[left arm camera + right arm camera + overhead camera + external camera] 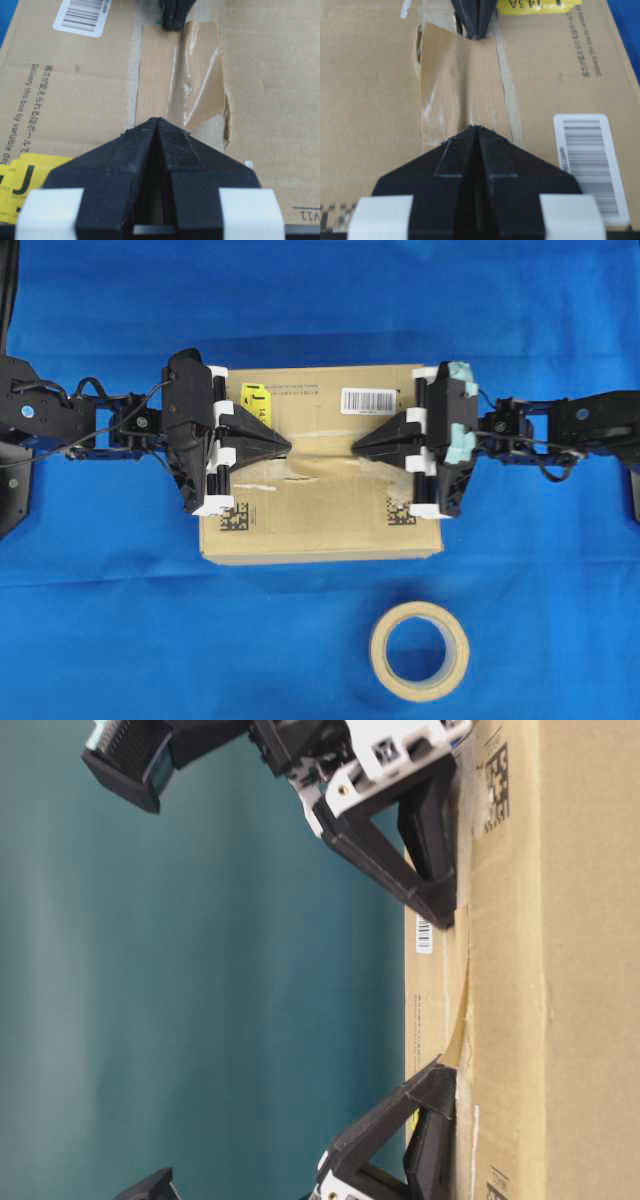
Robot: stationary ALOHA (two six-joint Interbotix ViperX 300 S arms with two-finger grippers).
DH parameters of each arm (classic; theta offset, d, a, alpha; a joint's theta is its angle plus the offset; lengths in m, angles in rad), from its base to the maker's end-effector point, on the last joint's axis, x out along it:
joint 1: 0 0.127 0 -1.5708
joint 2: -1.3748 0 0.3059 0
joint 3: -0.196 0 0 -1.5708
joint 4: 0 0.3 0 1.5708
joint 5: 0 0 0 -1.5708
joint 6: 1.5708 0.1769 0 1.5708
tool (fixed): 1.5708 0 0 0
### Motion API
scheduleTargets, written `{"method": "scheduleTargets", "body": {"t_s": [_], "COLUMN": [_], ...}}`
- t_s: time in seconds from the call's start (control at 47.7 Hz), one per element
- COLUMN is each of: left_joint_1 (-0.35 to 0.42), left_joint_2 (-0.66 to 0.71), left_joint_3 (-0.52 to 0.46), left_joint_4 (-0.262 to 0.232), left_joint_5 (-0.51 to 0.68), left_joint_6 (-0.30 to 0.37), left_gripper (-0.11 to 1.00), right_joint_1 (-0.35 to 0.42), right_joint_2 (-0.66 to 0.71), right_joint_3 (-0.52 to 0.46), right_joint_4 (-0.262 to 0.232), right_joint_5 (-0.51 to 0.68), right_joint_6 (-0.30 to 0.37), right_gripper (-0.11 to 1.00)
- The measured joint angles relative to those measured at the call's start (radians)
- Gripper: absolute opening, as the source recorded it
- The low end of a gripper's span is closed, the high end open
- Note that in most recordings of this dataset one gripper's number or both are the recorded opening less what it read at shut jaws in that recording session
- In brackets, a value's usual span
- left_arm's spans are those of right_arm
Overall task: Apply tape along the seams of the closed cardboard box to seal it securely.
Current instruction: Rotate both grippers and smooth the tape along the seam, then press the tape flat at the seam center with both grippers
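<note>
- On the box [320, 530], the tape [322, 462] spans the seam [262, 483] between the 2 grippers.
- Left gripper [287, 448], jaws pressed together, pins 1 tape end.
- Right gripper [356, 447], jaws likewise together, pins the other; the middle bows slightly off the cardboard.

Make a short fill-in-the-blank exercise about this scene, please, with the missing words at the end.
1. Both the left gripper and the right gripper have their jaws ____.
2. The strip of tape lies on top of the cardboard box, between the two ____.
3. The ring-shaped tape roll rests on the ____ cloth, off the box.
4. The white barcode label sits nearer the ____ gripper.

Missing words: shut; grippers; blue; right
</note>
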Motion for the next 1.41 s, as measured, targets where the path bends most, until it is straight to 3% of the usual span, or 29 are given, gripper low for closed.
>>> {"method": "scheduleTargets", "body": {"t_s": [0.189,0.315,0.608,0.923,1.238,1.406], "left_joint_1": [0.002,-0.018,-0.067,-0.084,-0.086,-0.084], "left_joint_2": [-0.066,-0.072,0.049,0.106,0.086,0.06], "left_joint_3": [-0.06,-0.114,-0.173,-0.13,-0.06,-0.021], "left_joint_4": [0.002,0.003,0.003,0.0,0.0,0.0], "left_joint_5": [0.015,-0.009,-0.02,-0.02,-0.029,-0.032], "left_joint_6": [0.043,0.11,0.137,0.063,-0.005,-0.031], "left_gripper": [0.0,0.0,0.0,0.0,0.0,0.0], "right_joint_1": [0.002,0.003,0.011,0.031,0.044,0.052], "right_joint_2": [-0.084,-0.097,0.032,0.137,0.147,0.106], "right_joint_3": [-0.009,-0.032,-0.117,-0.167,-0.117,-0.061], "right_joint_4": [-0.005,-0.011,-0.011,-0.009,0.081,0.104], "right_joint_5": [0.003,-0.025,-0.037,-0.038,-0.054,-0.055], "right_joint_6": [-0.009,-0.009,-0.008,-0.002,0.0,0.0], "right_gripper": [0.01,0.01,0.01,0.01,0.01,0.01]}}
